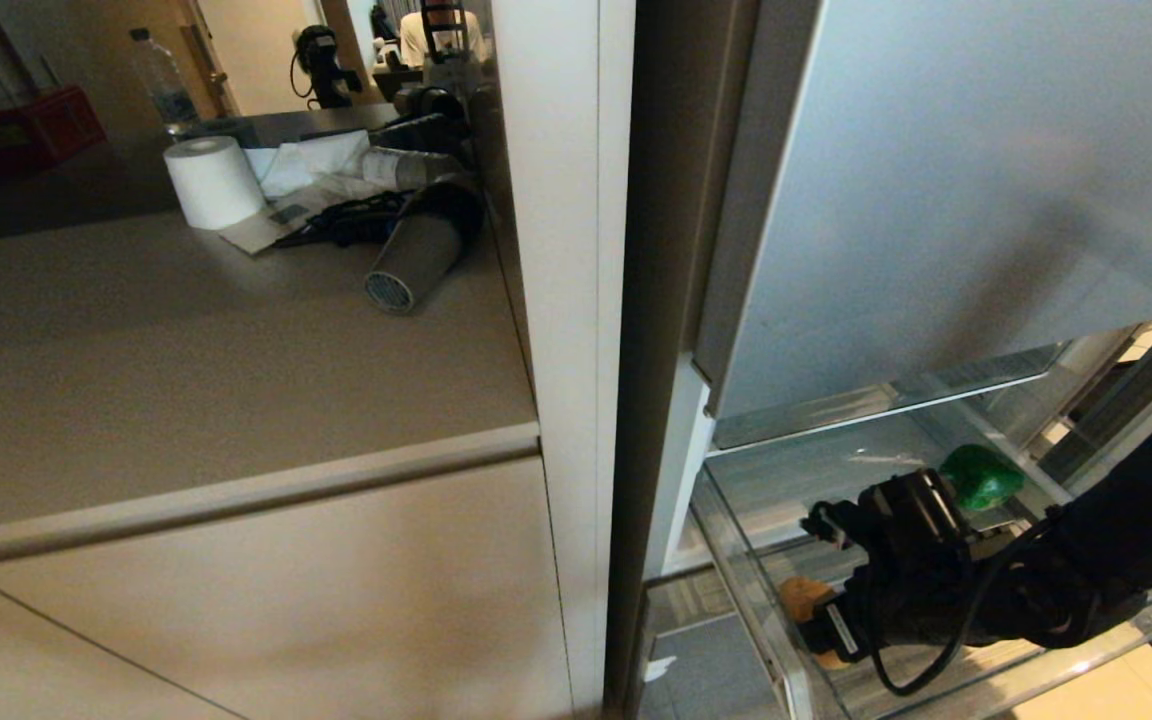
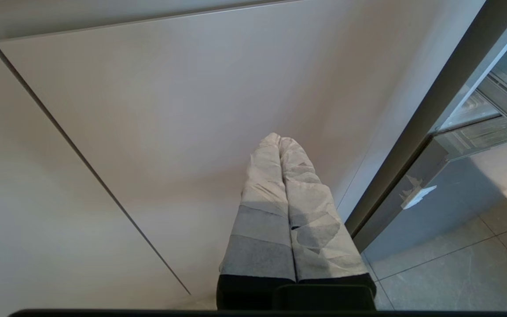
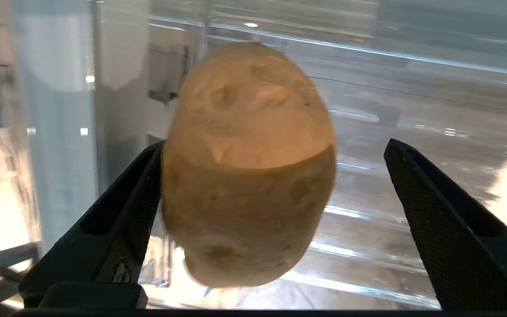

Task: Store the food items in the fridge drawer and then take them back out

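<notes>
Beige kitchen cabinets (image 2: pixel 148 132) flanking an open fridge, clear fridge drawer (image 1: pixel 736 560) pulled out. Reaching down into it from the right, right gripper (image 3: pixel 275 193) spread wide around the potato (image 3: pixel 249 163): one finger touching, the other well apart, likely about to close or just released. Green bell pepper (image 1: pixel 981 478) lying beyond the wrist. Left gripper (image 2: pixel 286 176) parked, pressed together, facing the cabinets.

Right arm (image 1: pixel 1086 560) reaches in from the right, wrist bent down and leftward. Right gripper (image 3: pixel 275 176) has its fingers (image 3: pixel 117 220) spread wide, one finger touching a potato (image 3: pixel 249 167), the other apart. Left gripper (image 2: pixel 286 207) parked, wrapped fingers pressed together.
</notes>
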